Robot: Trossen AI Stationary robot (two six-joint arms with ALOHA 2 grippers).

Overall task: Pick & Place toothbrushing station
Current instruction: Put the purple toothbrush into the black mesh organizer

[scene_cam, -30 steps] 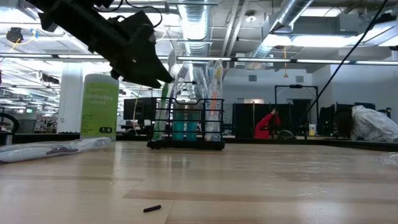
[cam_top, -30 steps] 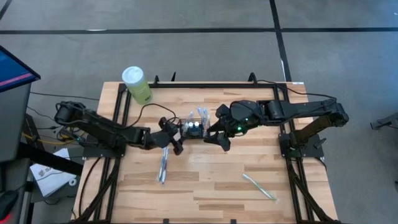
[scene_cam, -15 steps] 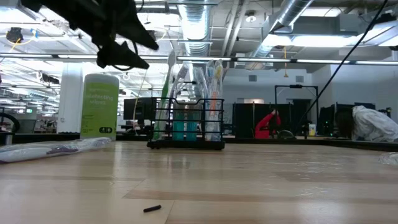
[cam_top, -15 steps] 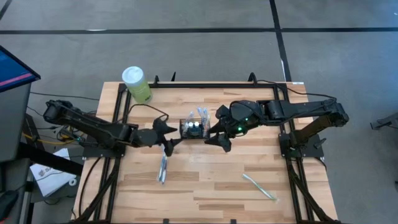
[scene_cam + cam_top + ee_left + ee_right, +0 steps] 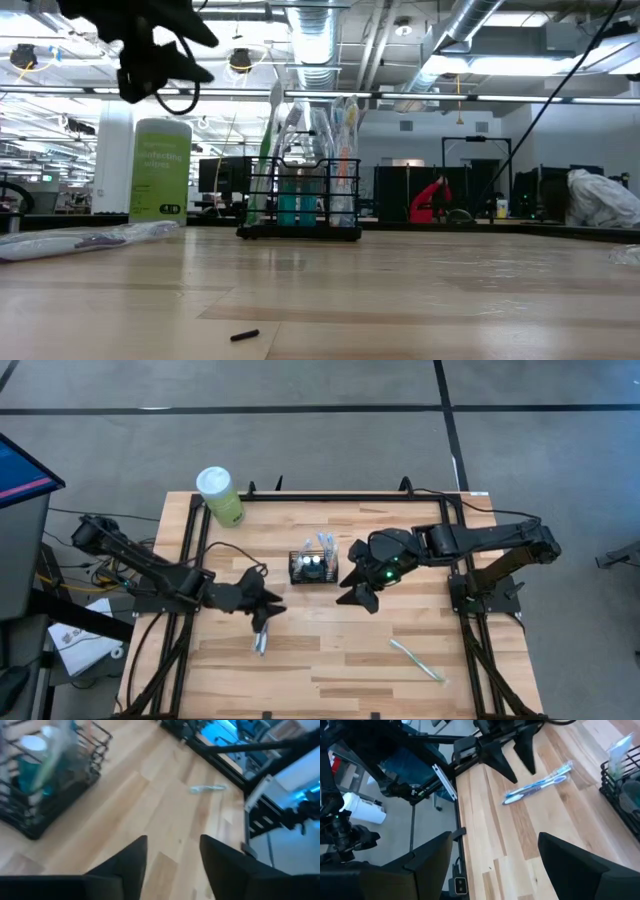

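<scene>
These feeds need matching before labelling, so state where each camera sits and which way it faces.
High view: above the table, looking straight down; left arm and right arm flank the caddy.
Low view: table-top level, facing across to the caddy and green canister; left arm overhead.
Left wrist view: on left arm, facing the caddy; own open jaws show.
Right wrist view: on right arm, facing a packaged toothbrush and the left arm's jaws; own open jaws show.
Shared: both wrist views show the caddy.

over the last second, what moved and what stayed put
The left pincer backed away from the toothbrushing station, toward the packaged toothbrushes, holding nothing. The right pincer shifted only slightly and remains open beside the station. Station, green canister and both toothbrush packs stayed put.
</scene>
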